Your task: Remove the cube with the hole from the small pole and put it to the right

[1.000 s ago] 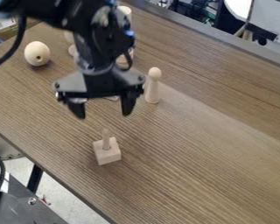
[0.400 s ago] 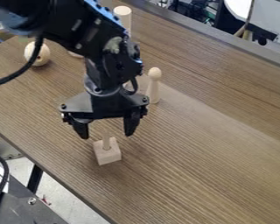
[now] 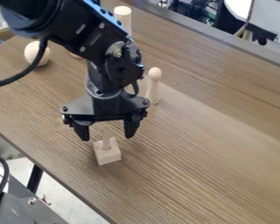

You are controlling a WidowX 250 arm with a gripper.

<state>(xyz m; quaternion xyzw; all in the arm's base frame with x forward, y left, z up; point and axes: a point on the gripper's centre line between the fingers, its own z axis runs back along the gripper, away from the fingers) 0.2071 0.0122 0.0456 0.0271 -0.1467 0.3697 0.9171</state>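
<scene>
Left of the middle and below center in the camera view, the cube (image 3: 109,156) sits on the desk (image 3: 206,153), with the small pole (image 3: 106,142) standing upright out of its top face. The gripper (image 3: 106,138) hangs down from the upper left, its fingers (image 3: 131,126) spread, one seen to each side of the pole's upper end, with a narrow strip of wood showing between each tip and the pole. How high the tips are above the wood, I cannot tell. The desk's near edge slants from the left side of the view down to the bottom, passing near the cube on its lower left; past that edge lie the floor (image 3: 63,188) and a black leg (image 3: 34,178). To the right, a wide run of bare wood reaches from the cube to the view's right side, giving much more room than the strip at the lower left. The desk's far edge runs well apart from the cube, across the upper right. Up and to the right of the fingers stands a peg figure (image 3: 153,89) with a round head, close to the arm's outline. A round wooden ball (image 3: 36,53) rests at the upper left, partly behind the cable (image 3: 19,80), and a wooden cylinder (image 3: 124,18) stands near the far edge, just beside the arm in view.
</scene>
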